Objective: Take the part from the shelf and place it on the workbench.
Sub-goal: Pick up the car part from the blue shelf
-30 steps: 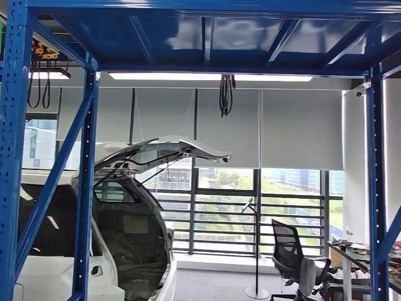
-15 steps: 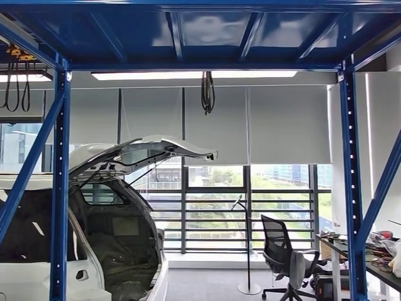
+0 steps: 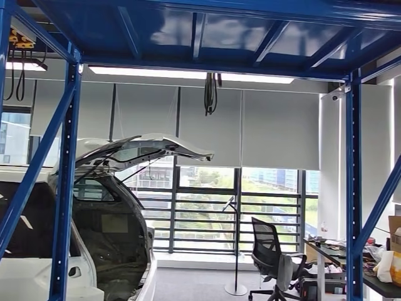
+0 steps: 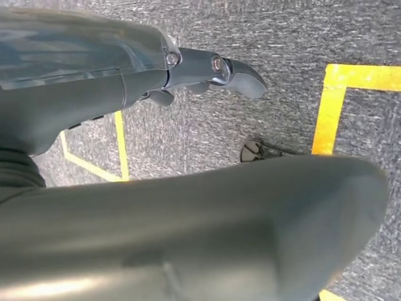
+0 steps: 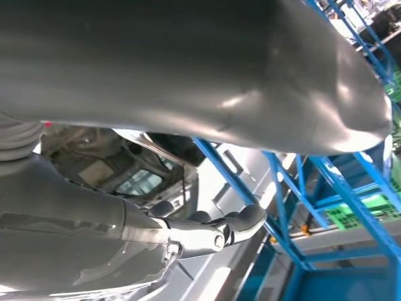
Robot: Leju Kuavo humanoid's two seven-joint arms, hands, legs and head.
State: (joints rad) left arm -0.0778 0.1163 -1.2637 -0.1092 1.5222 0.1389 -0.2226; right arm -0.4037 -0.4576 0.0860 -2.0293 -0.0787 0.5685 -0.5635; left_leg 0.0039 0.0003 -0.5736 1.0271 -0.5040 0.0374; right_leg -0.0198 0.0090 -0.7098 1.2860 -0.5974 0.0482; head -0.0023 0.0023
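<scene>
- The part is nowhere to be seen; the blue shelf (image 3: 66, 188) frames a white car (image 3: 94, 251) with its hatch raised.
- Left hand (image 4: 208, 69) and right hand (image 5: 203, 232) hold nothing, fingers extended.
- Judged step: approaching; next, look down and find the part.

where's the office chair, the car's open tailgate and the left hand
office chair (image 3: 265, 241): head view, on its mesh backrest
open tailgate (image 3: 141, 149): head view, on the raised white panel
left hand (image 4: 208, 69): left wrist view, on its dark fingers above the carpet
</scene>
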